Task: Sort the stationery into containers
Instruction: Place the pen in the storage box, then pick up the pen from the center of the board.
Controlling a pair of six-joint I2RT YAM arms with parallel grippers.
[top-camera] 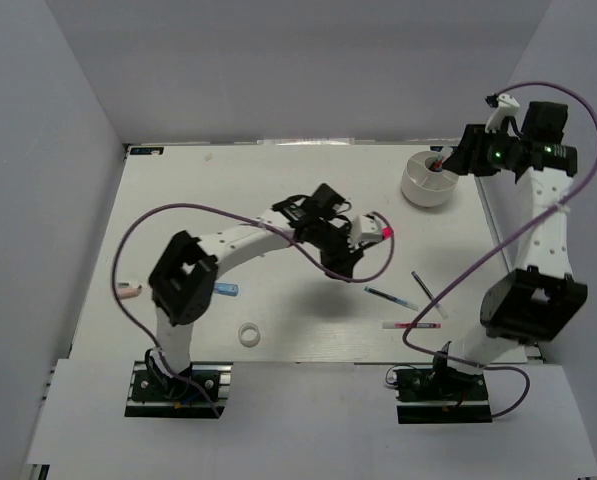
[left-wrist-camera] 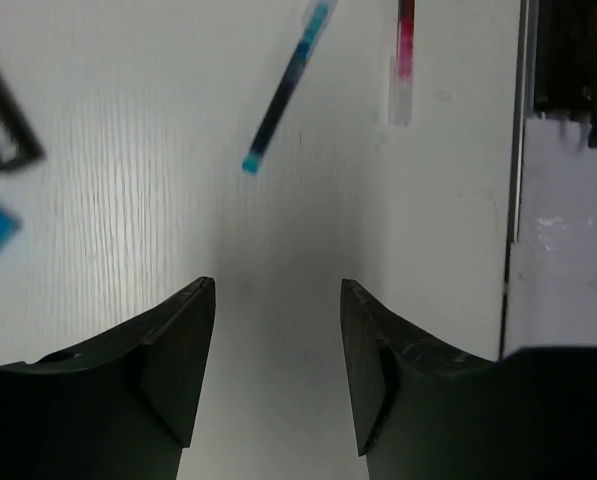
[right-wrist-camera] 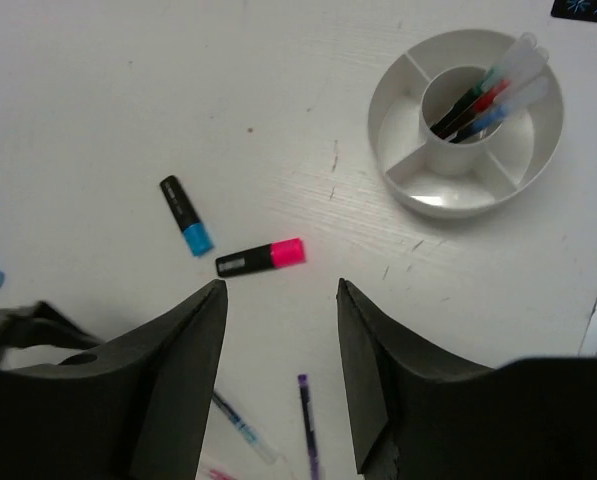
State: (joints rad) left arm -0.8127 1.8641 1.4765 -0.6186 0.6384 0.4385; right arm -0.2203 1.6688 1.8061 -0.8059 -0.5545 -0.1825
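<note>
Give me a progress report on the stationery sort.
Done: several pens stand in the middle of the white dish. In hand: nothing; the left claw and right claw are both open and empty. Left to sort: pink-cap marker, blue-cap marker, blue pen, red pen, tape ring, light-blue tube.

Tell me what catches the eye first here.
The round white dish stands at the far right of the table, with pens standing in its middle cup. Mid-table lie the pink-capped marker and the blue-capped marker. The left fingers and right fingers are spread, with nothing between them.
</note>
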